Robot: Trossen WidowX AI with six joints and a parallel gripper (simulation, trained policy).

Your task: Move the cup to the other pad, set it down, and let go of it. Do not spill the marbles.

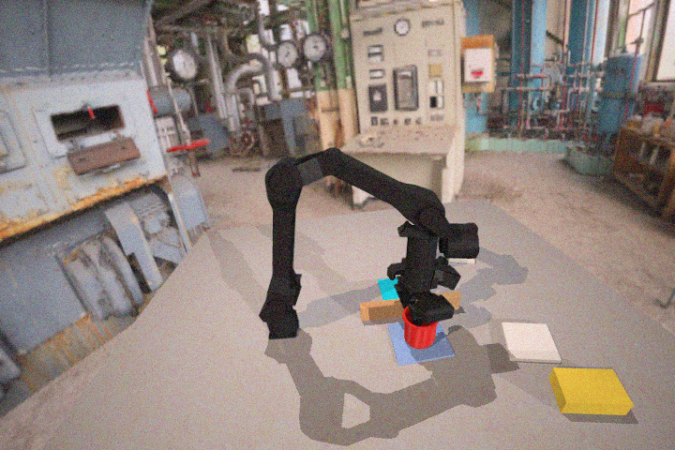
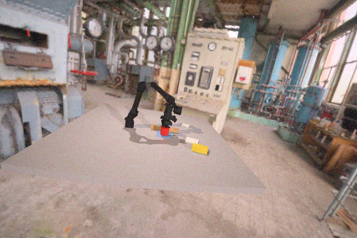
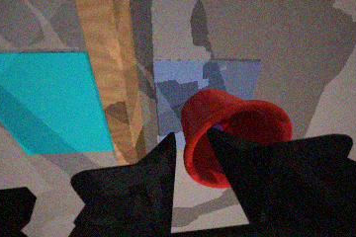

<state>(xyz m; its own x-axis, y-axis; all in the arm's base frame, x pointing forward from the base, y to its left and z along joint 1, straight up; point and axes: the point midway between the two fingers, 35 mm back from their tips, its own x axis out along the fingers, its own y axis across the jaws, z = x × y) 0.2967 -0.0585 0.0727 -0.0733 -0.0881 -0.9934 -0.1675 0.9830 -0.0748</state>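
The red cup [image 1: 420,333] [image 2: 164,131] [image 3: 208,101] stands upright on the blue pad [image 1: 402,354] [image 2: 159,135] [image 3: 171,70]. A bit of a purple marble [image 3: 219,126] shows inside it; the other contents are hidden. The cyan pad [image 1: 386,288] [image 3: 52,99] is bare, on the far side of a wooden bar. My gripper [image 1: 415,311] [image 3: 190,133] is right at the cup's rim, pointing down, its fingers partly apart. In the wrist view one fingertip is over the cup's mouth and the other outside its near wall. No grip on the wall shows.
The wooden bar [image 1: 380,311] [image 2: 156,127] [image 3: 104,44] stands between the two pads, close to the cup. A white tile [image 1: 530,339] [image 2: 192,140] and a yellow block [image 1: 592,390] [image 2: 200,148] lie to the right. A smaller white tile [image 1: 461,261] [image 2: 185,125] lies behind the arm.
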